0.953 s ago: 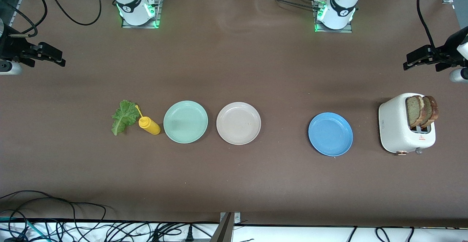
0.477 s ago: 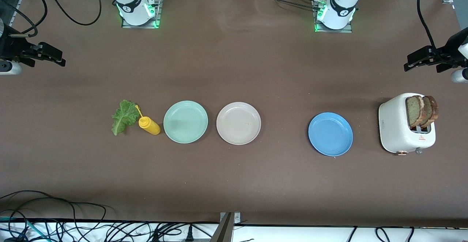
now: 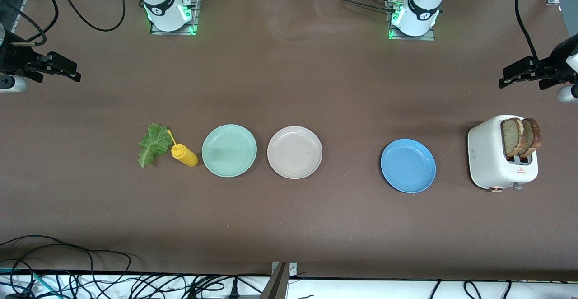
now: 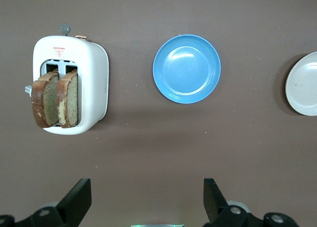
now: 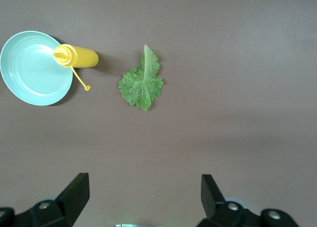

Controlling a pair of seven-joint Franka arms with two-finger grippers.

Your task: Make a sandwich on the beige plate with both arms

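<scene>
Opening stage: nothing yet on the beige plate (image 3: 294,152) at the counter's (image 3: 289,86) middle. Toast slices (image 3: 520,136) stand in the toaster (image 3: 496,154) near the left arm's end; lettuce leaf (image 3: 152,144) lies toward the right arm's end. Left claw (image 3: 526,71) and right claw (image 3: 54,67) hover released, empty. Probable next move: lifting a slice.
</scene>
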